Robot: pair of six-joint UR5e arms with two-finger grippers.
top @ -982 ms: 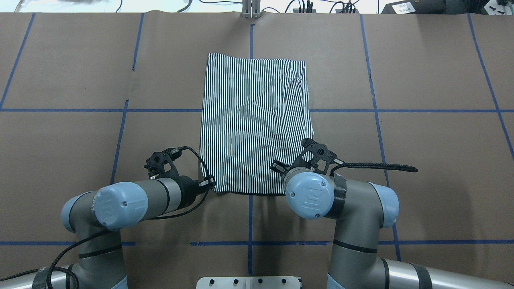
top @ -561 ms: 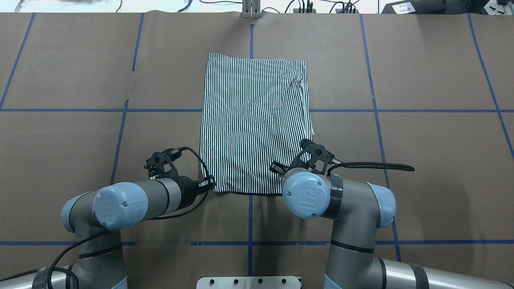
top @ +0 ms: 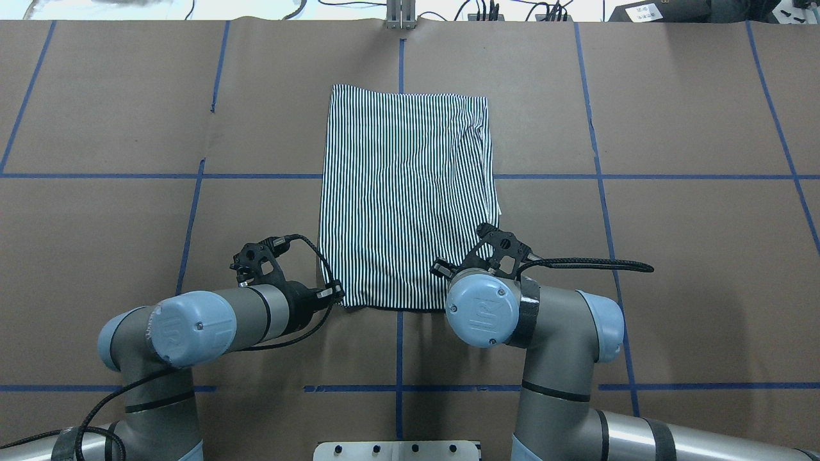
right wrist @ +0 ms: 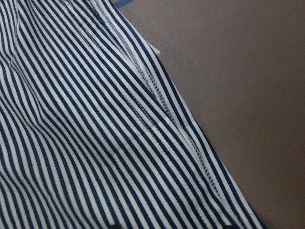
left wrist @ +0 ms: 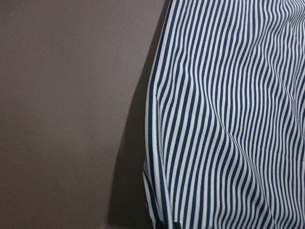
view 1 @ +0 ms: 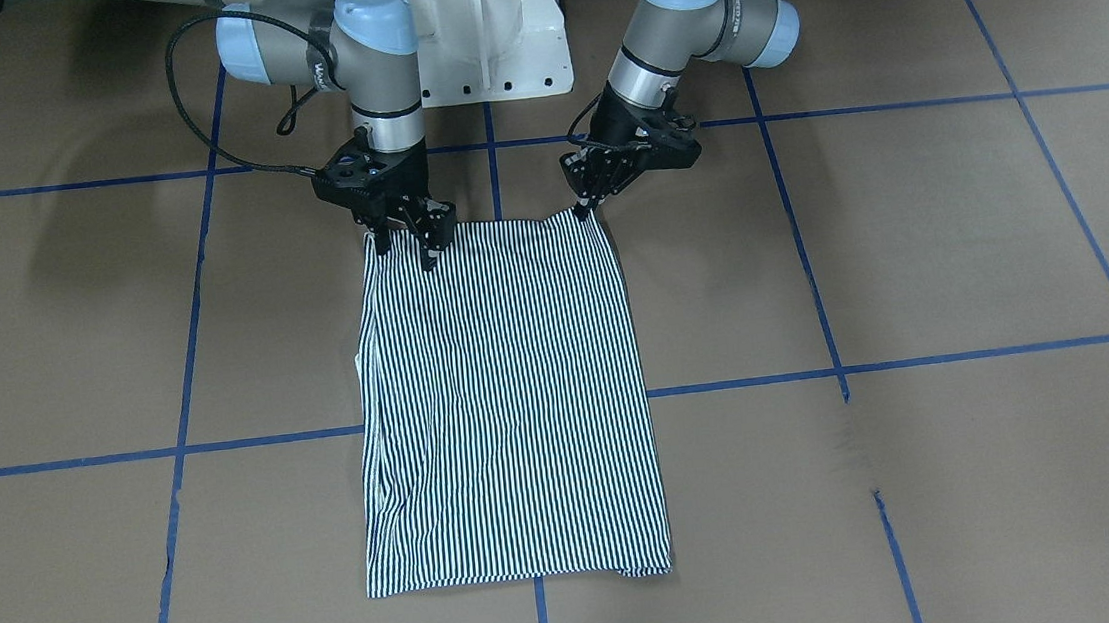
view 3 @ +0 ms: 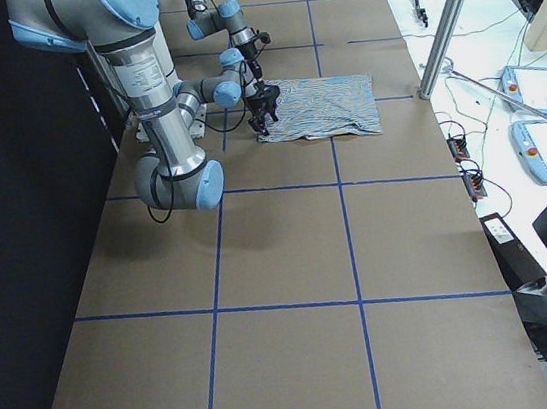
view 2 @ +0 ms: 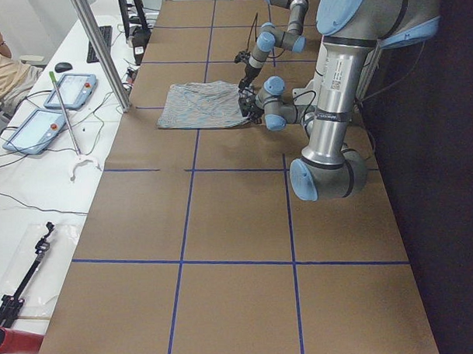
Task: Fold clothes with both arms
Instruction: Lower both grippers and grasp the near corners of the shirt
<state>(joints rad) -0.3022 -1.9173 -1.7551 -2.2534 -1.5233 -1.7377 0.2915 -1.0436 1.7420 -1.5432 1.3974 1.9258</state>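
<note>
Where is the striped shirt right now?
In the overhead view the striped shirt lies flat in the middle, across a blue tape line, with the left claw and right claw at its near corners.

my left arm (top: 256, 314) and right arm (top: 551, 358) — silver-grey tubes, pale blue joint caps (top: 482, 312), black braided cables (top: 596, 262), a white base (view 1: 490, 36).

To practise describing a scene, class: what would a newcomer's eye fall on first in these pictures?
The striped shirt, laid out as a neat rectangle, lies flat mid-table on brown paper gridded with blue tape. At its edge nearest the robot, the left pincer appears to pinch one corner, while the right pincer stands open over the other.
</note>
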